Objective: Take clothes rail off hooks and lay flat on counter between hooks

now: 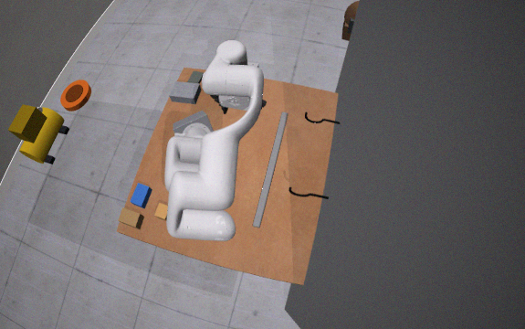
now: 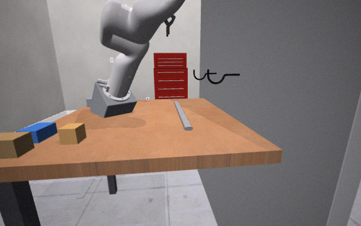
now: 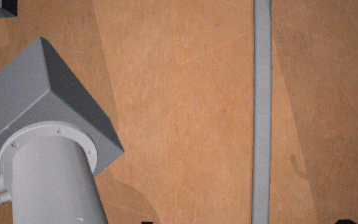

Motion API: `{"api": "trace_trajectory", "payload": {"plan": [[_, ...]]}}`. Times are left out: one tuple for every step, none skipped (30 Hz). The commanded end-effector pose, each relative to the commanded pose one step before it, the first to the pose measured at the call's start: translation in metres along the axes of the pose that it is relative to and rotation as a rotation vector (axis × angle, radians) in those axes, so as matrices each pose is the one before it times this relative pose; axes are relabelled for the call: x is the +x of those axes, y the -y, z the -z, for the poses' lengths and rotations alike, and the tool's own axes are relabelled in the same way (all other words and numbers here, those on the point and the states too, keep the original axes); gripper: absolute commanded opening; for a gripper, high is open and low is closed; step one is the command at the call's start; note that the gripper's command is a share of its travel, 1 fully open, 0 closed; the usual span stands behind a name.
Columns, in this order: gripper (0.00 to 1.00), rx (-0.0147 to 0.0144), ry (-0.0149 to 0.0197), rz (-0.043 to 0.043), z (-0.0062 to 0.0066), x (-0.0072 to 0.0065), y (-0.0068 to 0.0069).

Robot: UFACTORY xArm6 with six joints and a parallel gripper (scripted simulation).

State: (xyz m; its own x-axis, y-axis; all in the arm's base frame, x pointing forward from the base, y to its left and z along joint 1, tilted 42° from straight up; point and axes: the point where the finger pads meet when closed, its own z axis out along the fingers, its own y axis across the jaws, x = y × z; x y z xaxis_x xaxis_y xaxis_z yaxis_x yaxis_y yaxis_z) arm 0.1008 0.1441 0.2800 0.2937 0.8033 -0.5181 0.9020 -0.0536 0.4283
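The grey clothes rail (image 1: 270,170) (image 2: 181,114) (image 3: 261,110) lies flat on the wooden counter (image 1: 289,256) (image 2: 155,141) (image 3: 180,100), roughly parallel to the dark wall (image 1: 426,160) (image 2: 277,78) and a short way out from it. Two black wall hooks (image 1: 321,122) (image 1: 309,195) (image 2: 231,75) stick out of the wall, empty. My gripper (image 2: 168,26) (image 3: 246,222) is open and empty, high above the counter on the arm-base side of the rail. Only its fingertips show, at the bottom edge of the wrist view.
The arm's grey base (image 1: 194,123) (image 2: 111,103) (image 3: 40,100) stands on the counter. A blue block (image 1: 141,195) (image 2: 39,131) and two tan blocks (image 1: 131,217) (image 1: 162,210) lie at one corner, a grey box (image 1: 184,91) at another. A red tool chest (image 2: 170,75) stands behind.
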Motion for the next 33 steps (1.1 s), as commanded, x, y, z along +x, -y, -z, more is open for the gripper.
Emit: {"api": "trace_trajectory", "payload": {"plan": [[1.00, -0.00028, -0.00071, -0.00155, 0.01112, 0.00018, 0.00451], [1.00, 0.00001, 0.00001, 0.00001, 0.00306, 0.00001, 0.00139], [1.00, 0.00001, 0.00000, 0.00001, 0.00303, 0.00000, 0.00138], [1.00, 0.00001, 0.00000, 0.00001, 0.00303, 0.00000, 0.00138], [1.00, 0.00001, 0.00000, 0.00001, 0.00303, 0.00000, 0.00138], [1.00, 0.00001, 0.00000, 0.00001, 0.00303, 0.00000, 0.00138], [1.00, 0.00001, 0.00000, 0.00001, 0.00303, 0.00000, 0.00138], [1.00, 0.00001, 0.00000, 0.00001, 0.00303, 0.00000, 0.00138], [1.00, 0.00000, 0.00000, 0.00000, 0.00083, 0.00000, 0.00038], [1.00, 0.00000, 0.00000, 0.00000, 0.00001, 0.00000, 0.00000], [1.00, 0.00000, 0.00000, 0.00000, 0.00001, 0.00000, 0.00000], [1.00, 0.00000, 0.00000, 0.00000, 0.00001, 0.00000, 0.00000], [1.00, 0.00000, 0.00000, 0.00000, 0.00001, 0.00000, 0.00000], [1.00, 0.00000, 0.00000, 0.00000, 0.00000, 0.00000, 0.00000], [1.00, 0.00000, 0.00000, 0.00000, 0.00000, 0.00000, 0.00000], [1.00, 0.00000, 0.00000, 0.00000, 0.00000, 0.00000, 0.00000], [1.00, 0.00000, 0.00000, 0.00000, 0.00000, 0.00000, 0.00000], [1.00, 0.00000, 0.00000, 0.00000, 0.00000, 0.00000, 0.00000], [1.00, 0.00000, -0.00001, 0.00000, -0.00003, 0.00000, -0.00001], [1.00, 0.00000, 0.00000, 0.00000, 0.00001, 0.00000, 0.00000], [1.00, 0.00000, 0.00000, 0.00000, 0.00001, 0.00000, 0.00000], [1.00, 0.00000, 0.00000, 0.00000, 0.00000, 0.00000, 0.00000], [1.00, 0.00000, 0.00000, 0.00000, 0.00000, 0.00000, 0.00000], [1.00, 0.00000, 0.00000, 0.00000, 0.00000, 0.00000, 0.00000], [1.00, 0.00000, 0.00000, 0.00000, 0.00000, 0.00000, 0.00000], [1.00, 0.00000, 0.00000, 0.00000, 0.00000, 0.00000, 0.00000], [1.00, 0.00004, 0.00002, -0.00005, -0.00007, -0.00001, -0.00003], [1.00, -0.00001, 0.00000, 0.00001, 0.00002, 0.00000, 0.00001], [1.00, 0.00000, 0.00000, 0.00000, 0.00000, 0.00000, 0.00000], [1.00, 0.00000, 0.00000, -0.00001, 0.00000, 0.00000, 0.00000], [1.00, 0.00000, 0.00000, -0.00001, 0.00000, 0.00000, 0.00000], [1.00, 0.00000, 0.00000, 0.00000, 0.00000, 0.00000, 0.00000], [1.00, 0.00000, 0.00000, 0.00000, 0.00000, 0.00000, 0.00000]]}}
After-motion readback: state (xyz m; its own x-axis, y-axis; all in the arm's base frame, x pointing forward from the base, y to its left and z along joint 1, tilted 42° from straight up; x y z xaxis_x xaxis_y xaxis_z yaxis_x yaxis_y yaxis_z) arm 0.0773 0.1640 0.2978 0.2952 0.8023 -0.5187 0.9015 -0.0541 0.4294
